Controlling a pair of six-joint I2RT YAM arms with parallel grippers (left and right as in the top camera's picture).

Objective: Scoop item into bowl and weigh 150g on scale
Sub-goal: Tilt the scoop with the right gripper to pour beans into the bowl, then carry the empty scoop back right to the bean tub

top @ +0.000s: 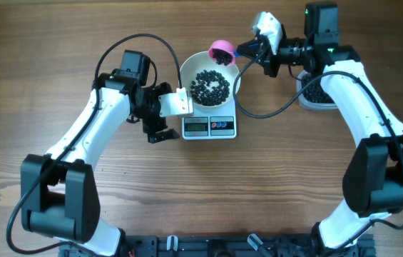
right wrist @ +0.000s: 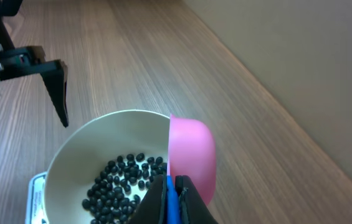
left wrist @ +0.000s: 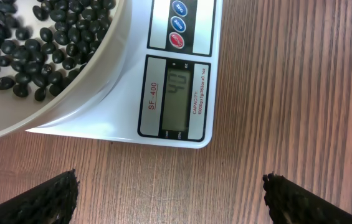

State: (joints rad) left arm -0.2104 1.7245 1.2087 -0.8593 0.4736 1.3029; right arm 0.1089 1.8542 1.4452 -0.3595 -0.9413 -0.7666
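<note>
A wooden counter [top: 44, 43] is carrying everything, with two white robot arms reaching in from the near edge. The left pincer [top: 167, 120] is hovering just left of the scale [top: 210, 127], spread as wide as it goes and gripping nothing. The right pincer [top: 247, 51] is reaching in from the far right, clamped tight on the blue handle of a pink scoop [top: 222, 51]. A tub [top: 314, 93] of dark beans is sitting at the far right, partly hidden under the right arm.

The white scale is sitting at the centre, and the white bowl [top: 185, 71] is resting on top of it. The scoop is tipping on its side over the bowl's far right rim – it is still holding a clump of beans. The black beans [top: 210, 87] are lying loose in the bowl, covering only part of its floor.

The display [left wrist: 177, 96] is showing a low reading, seemingly well short of target. Doing this step well likely means pouring slowly over the bowl's middle – and keeping the scoop off the rim so the reading is staying true.
</note>
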